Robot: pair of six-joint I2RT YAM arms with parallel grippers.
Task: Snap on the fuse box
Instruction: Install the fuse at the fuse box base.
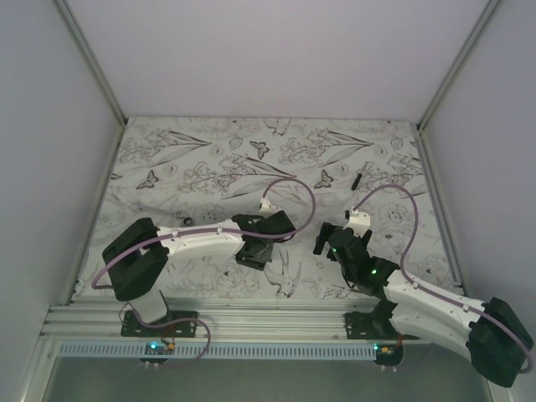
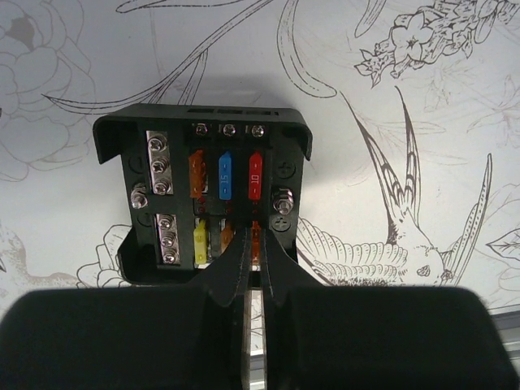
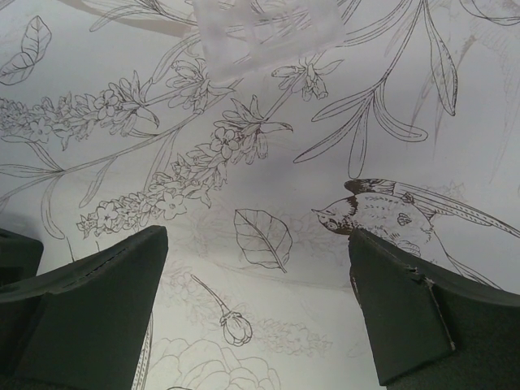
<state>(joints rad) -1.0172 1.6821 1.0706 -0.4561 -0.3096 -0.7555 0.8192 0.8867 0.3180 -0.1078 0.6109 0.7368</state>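
The fuse box (image 2: 207, 199) is a black squarish box lying face up on the flower-print mat, with orange, blue and red fuses in its far row and yellow and orange ones nearer. My left gripper (image 2: 253, 237) is shut, its tips down on the box's near row; an orange fuse shows in the thin slit between them. In the top view the box (image 1: 251, 254) lies mostly hidden under that gripper (image 1: 261, 243). My right gripper (image 3: 258, 237) hangs open over bare mat to the right (image 1: 327, 238), holding nothing.
A clear, translucent plastic piece (image 3: 268, 28) lies on the mat ahead of the right gripper. A thin black stick-like piece (image 1: 356, 179) lies at the back right. White walls close in the mat on three sides.
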